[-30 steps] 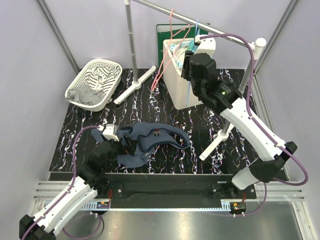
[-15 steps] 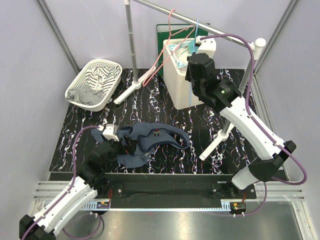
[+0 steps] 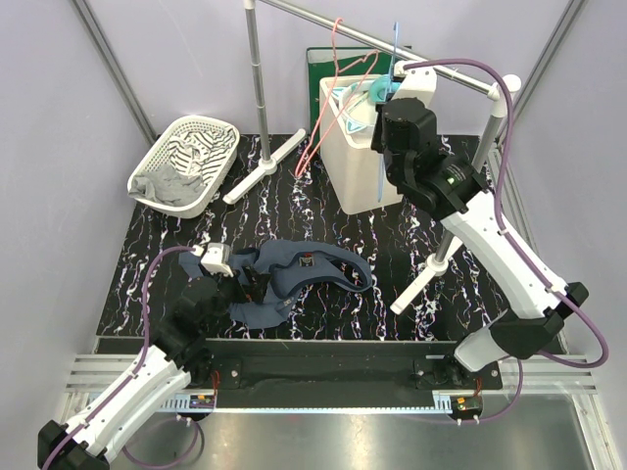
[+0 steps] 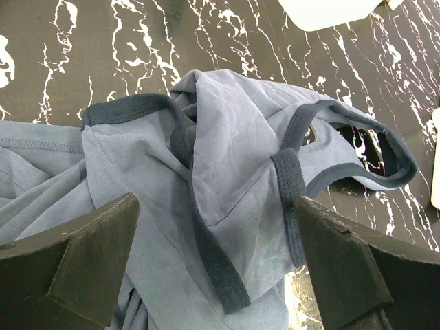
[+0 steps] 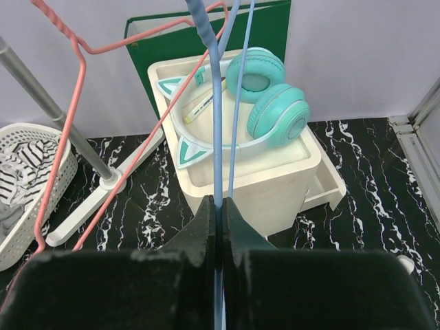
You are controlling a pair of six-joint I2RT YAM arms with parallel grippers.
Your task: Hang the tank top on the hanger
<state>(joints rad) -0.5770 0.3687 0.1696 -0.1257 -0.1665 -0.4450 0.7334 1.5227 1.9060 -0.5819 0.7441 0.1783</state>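
**Tank top** (image 4: 234,172): crumpled on the black marbled table (image 3: 167,245) near its front edge, 1 strap loop reaching right. **Left gripper** (image 4: 216,240): low over the cloth, its 2 fingers spread wide on either side and clasping nothing. **Hanger** (image 5: 216,124): thin blue wire, upright in front of the white box (image 5: 275,196). **Right gripper** (image 5: 220,210): 2 fingers pinched together on that wire. **Pink hanger** (image 5: 72,103): hooked on the rail (image 3: 313,22), just beside the blue one.
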